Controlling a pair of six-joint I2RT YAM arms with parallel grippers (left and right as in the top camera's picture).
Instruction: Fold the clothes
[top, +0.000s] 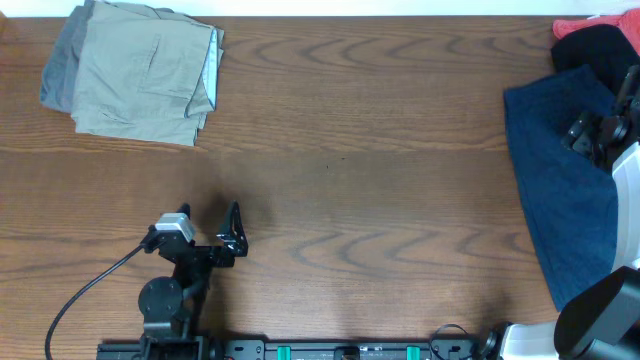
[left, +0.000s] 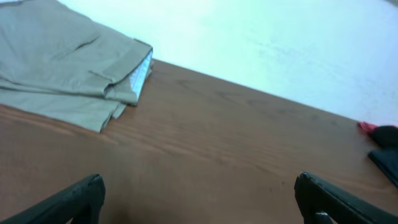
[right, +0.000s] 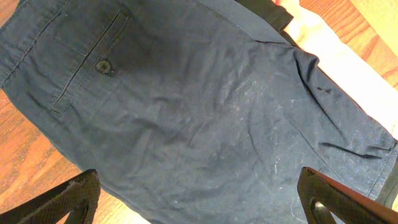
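Seen from overhead, a beige pair of shorts (top: 140, 85) lies folded at the eleven o'clock corner of the table (top: 380, 150). It is stacked on a grey pair (top: 58, 72) that also looks folded. At three o'clock a navy pair (top: 560, 200) is spread flat and unfolded. A black garment (top: 600, 48) and a scrap of red cloth (top: 585, 25) are heaped beyond it at one o'clock. The left gripper (top: 236, 230) sits at seven o'clock over bare wood, and the right gripper (top: 590, 130) hangs above the navy pair.

In the left wrist view, its fingers (left: 74, 196) are spread wide with nothing between them. The beige stack lies well apart at ten o'clock.

In the right wrist view, the fingers (right: 68, 199) are just as wide and empty over the navy pair. The buttoned back pocket (right: 93, 62) is at ten o'clock. The tips do not touch the cloth.

By the look of it, two pairs are done. The navy pair is next, and the black and red pieces are untouched, so at least half the job seems left.
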